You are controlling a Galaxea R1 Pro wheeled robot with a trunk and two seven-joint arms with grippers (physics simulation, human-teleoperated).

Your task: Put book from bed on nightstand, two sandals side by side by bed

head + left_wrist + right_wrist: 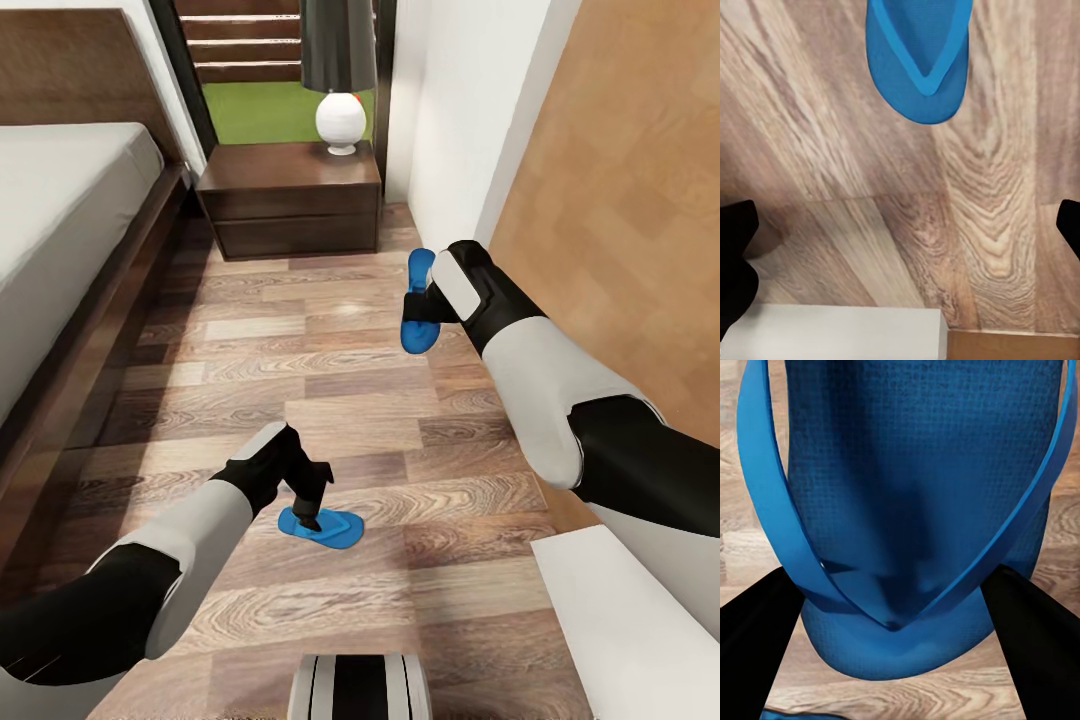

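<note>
The right hand (420,300) grips one sandal (418,300) by its toe end, lifted off the floor (330,400) for carrying toward the bed (60,200). The left hand (305,495), fingers spread open, hovers over the other sandal (325,528), lying closer to the bed.

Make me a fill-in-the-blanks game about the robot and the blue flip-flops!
1. Both sandals are colored ____.
2. The sandal by the left gripper lies on the ____.
3. On the nightstand stands a ____.
4. The bed is on the robot's ____ side.

Missing words: blue; floor; lamp; left
</note>
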